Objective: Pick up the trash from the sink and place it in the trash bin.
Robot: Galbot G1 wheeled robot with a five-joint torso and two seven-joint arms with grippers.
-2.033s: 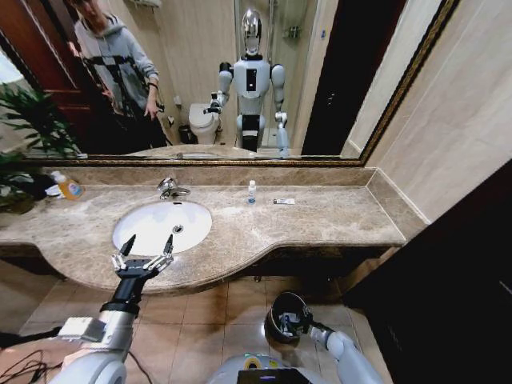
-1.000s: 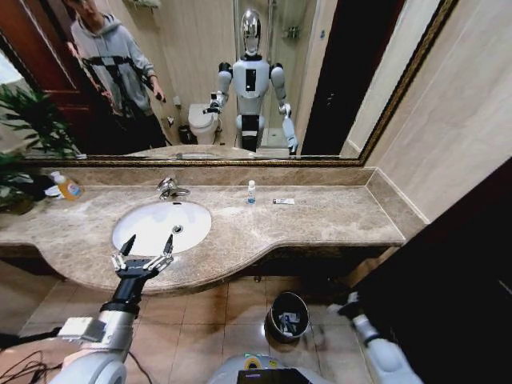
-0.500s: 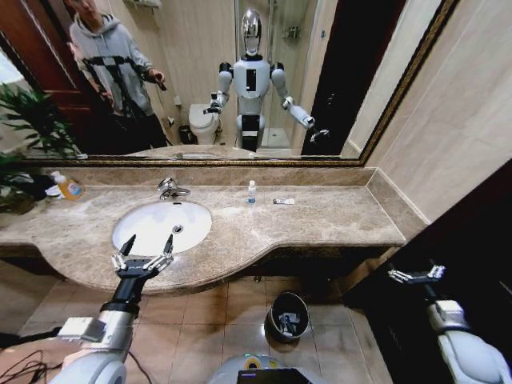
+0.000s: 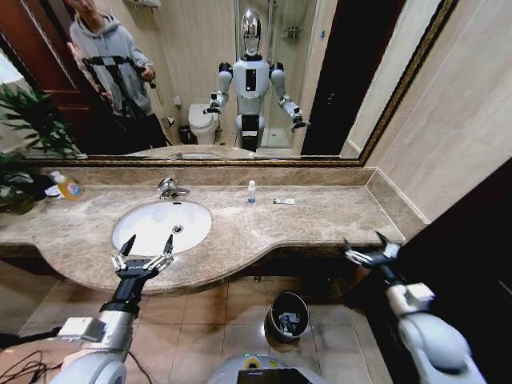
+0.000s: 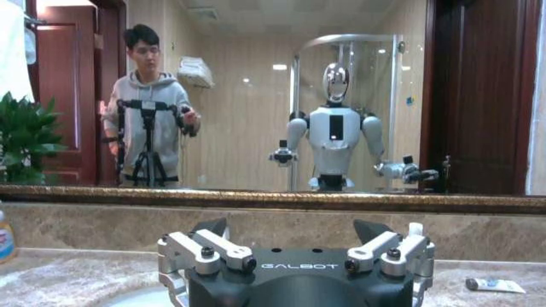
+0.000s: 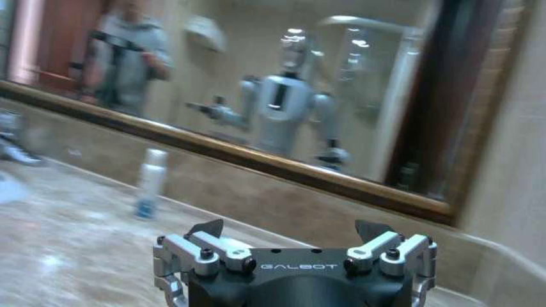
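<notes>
L gripper (image 4: 146, 250) hovers over the front lip of the marble counter (image 4: 320, 220), just at the near rim of the white oval sink (image 4: 140, 232); jaws spread wide, nothing between them. Its fingertips point toward the basin, w/ the chrome tap (image 4: 170, 189) beyond at the back edge.

R gripper (image 4: 370, 246) is up at counter height off the counter's right front corner, jaws apart, empty. Tight there: side wall & a dark panel close on its right, counter edge on its left.

Trash left on the counter, not in the basin: tiny white-capped bottle (image 4: 251, 192) upright near the backsplash, right of the tap, & a small white tube (image 4: 283, 202) lying flat just right of it, apart from it. R wrist view shows the bottle (image 6: 150, 182) ahead of that gripper w/ bare marble between.

Trash bin (image 4: 288, 315), dark grey, sits on the tiled floor below the counter's front edge, between the two arms; some small bits inside. Open floor all round it.

Orange-yellow soap bottle (image 4: 67, 186) at the counter's far left, by a plant (image 4: 28, 132).
</notes>
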